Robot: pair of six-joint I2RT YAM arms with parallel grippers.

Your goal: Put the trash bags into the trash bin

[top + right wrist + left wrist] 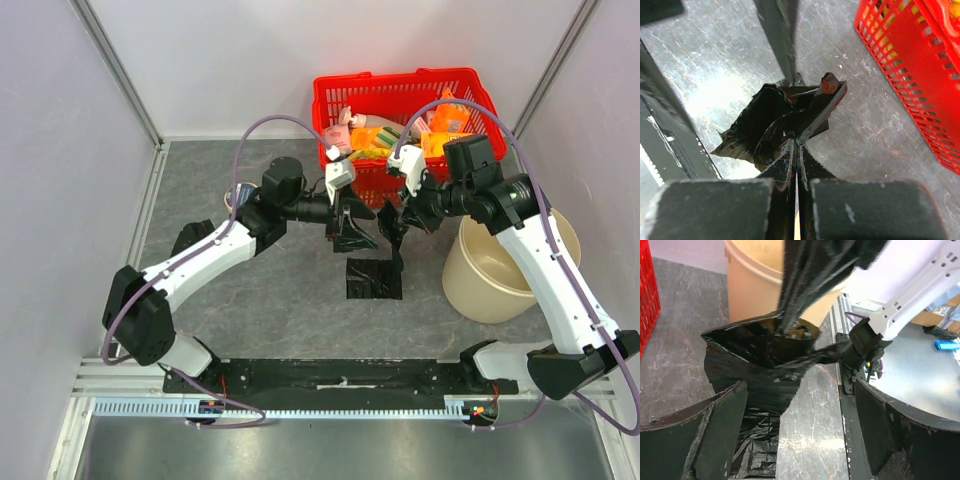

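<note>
**Bag hangs from the right gripper, bin just to its right**

The right gripper (796, 142) is clamped shut on the crumpled top of a black trash bag (390, 238). The bag hangs as a long strand running down the frame to the table (250, 300). The left gripper (800, 390) stands with its fingers spread wide beside the bag's upper part, pinching nothing.

In the top view the trash bin (470, 280) sits at lower right of the held bag, close beside the right arm, so that arm is the nearer carrier. What shows of the bin's inside looks bare. A second bag (373, 280) lies flat at centre frame, below both grippers. The red basket (330, 100) at upper centre holds colourful packets (375, 135).
</note>
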